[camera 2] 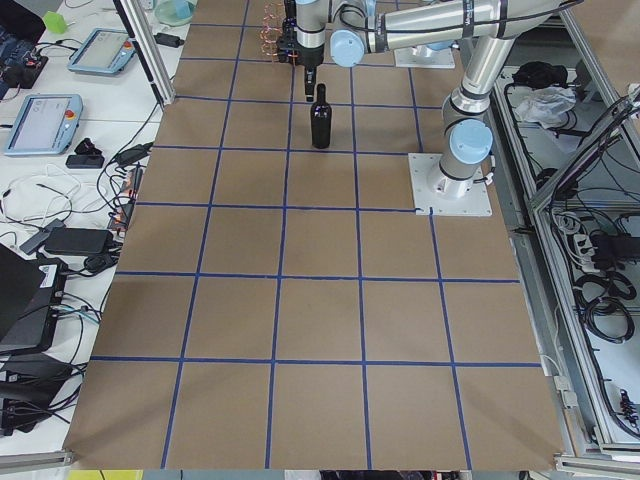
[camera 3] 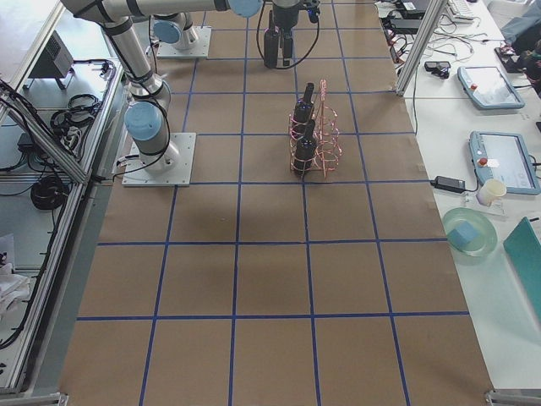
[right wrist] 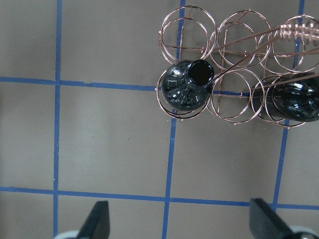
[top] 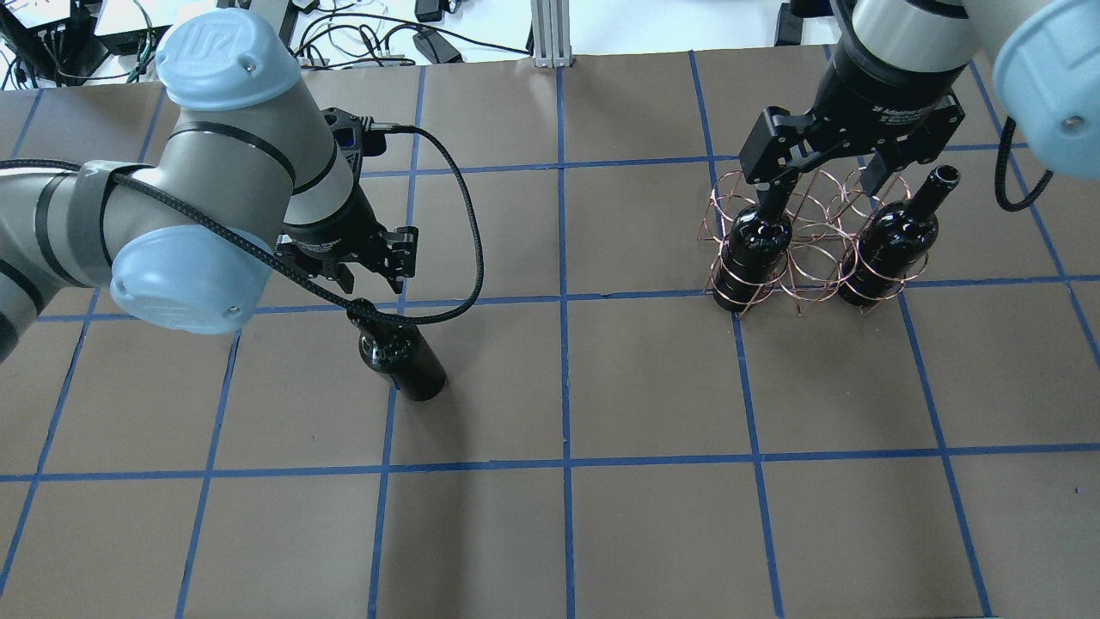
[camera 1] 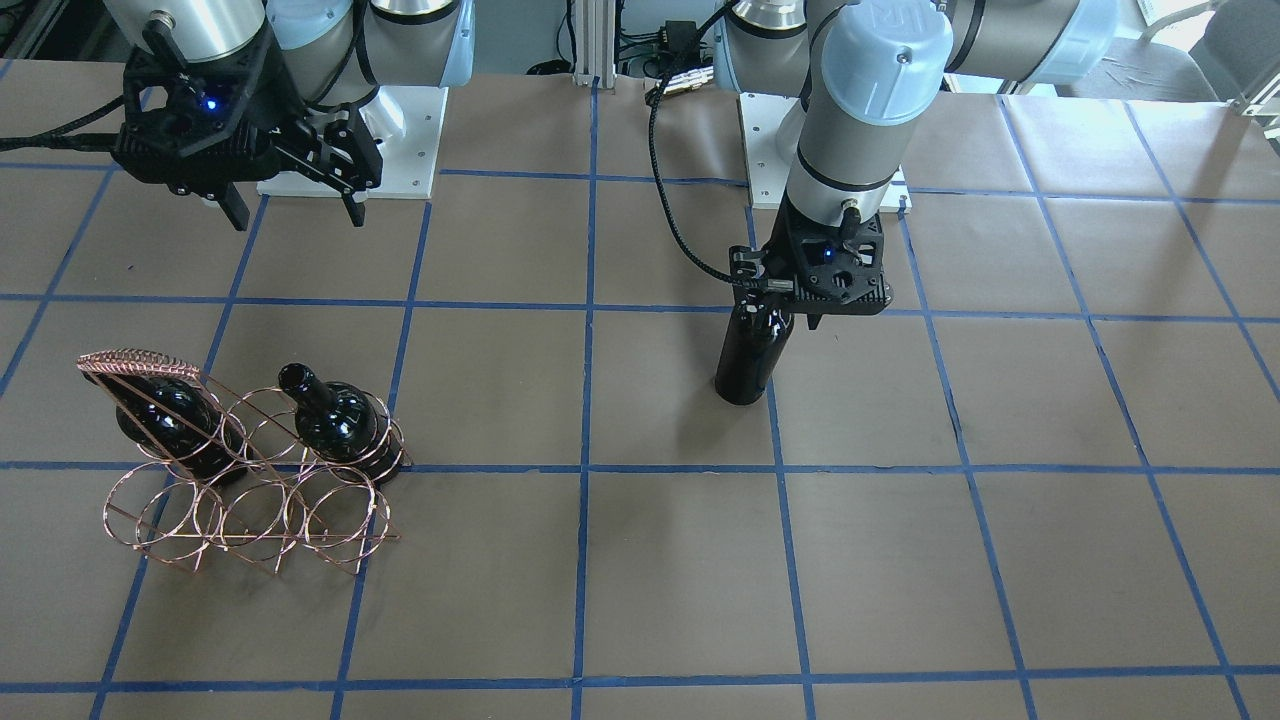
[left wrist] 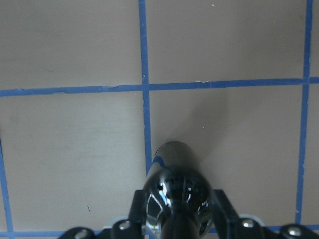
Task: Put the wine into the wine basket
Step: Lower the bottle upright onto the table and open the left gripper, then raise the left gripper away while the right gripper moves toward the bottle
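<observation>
A near-black wine bottle (camera 1: 745, 360) stands upright on the table, also seen from overhead (top: 404, 361) and in the left wrist view (left wrist: 177, 196). My left gripper (camera 1: 785, 318) is low over it with its jaws on either side of the neck, apart from the glass, so open. The copper wire wine basket (camera 1: 250, 510) stands on the other side of the table (top: 812, 258) and holds two more bottles (top: 756, 249) (top: 889, 245) upright in its rings. My right gripper (top: 825, 185) hangs open and empty above the basket. Its fingertips (right wrist: 97, 221) frame bare table beside the basket (right wrist: 234, 94).
The table is brown paper with a blue tape grid (camera 1: 590, 470). Several basket rings (right wrist: 239, 32) hold nothing. A black cable (top: 464, 258) loops beside the left wrist. The arm bases (camera 1: 350, 140) stand at the robot's edge of the table.
</observation>
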